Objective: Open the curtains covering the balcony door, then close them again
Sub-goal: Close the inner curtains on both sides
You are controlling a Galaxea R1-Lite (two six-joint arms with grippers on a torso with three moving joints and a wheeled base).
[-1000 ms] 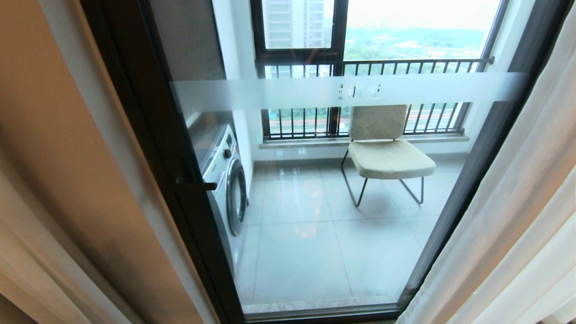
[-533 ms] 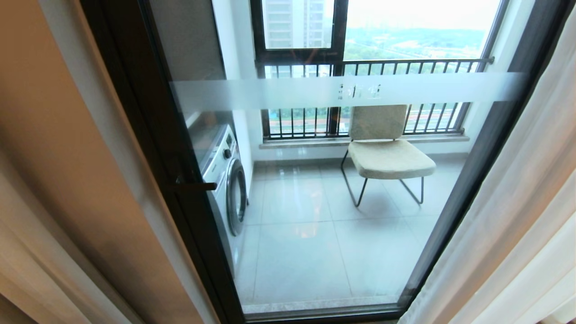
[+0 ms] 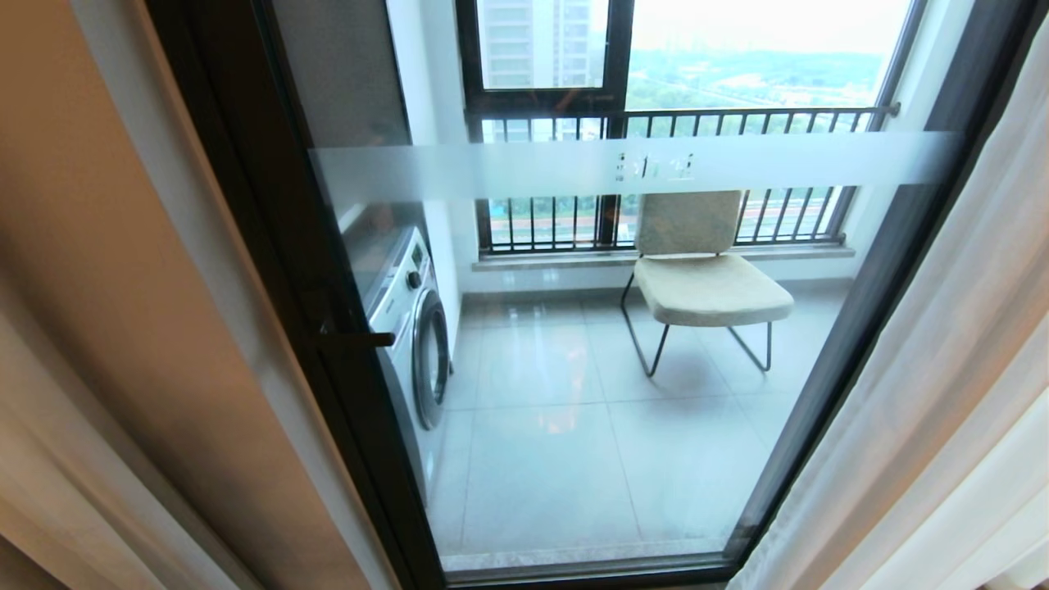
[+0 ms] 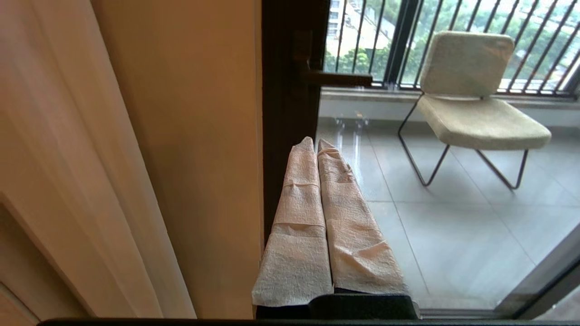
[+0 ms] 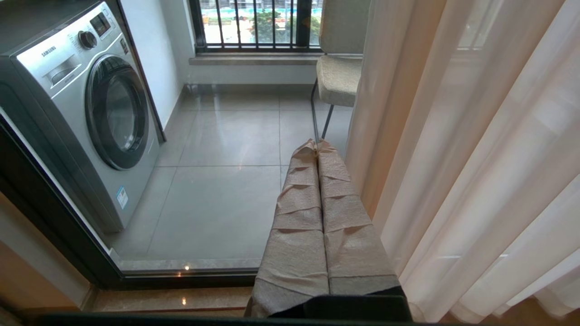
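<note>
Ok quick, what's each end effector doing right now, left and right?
Left end effector: closed, holding nothing, beside the beige curtain.
Right end effector: closed, holding nothing, beside the sheer curtain.

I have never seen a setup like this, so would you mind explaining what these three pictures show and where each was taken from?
This is a two-armed wheeled robot facing a balcony door. The wide picture comes from its head camera; no arm shows there. The curtains hang drawn aside at both edges, so the glass is uncovered, showing a chair and a washing machine beyond. The other two pictures come from cameras on the wrists. The left gripper, wrapped in pale tape, points at the door frame beside the beige curtain. The right gripper sits beside the sheer curtain. Both have their jaws shut and hold nothing.
</note>
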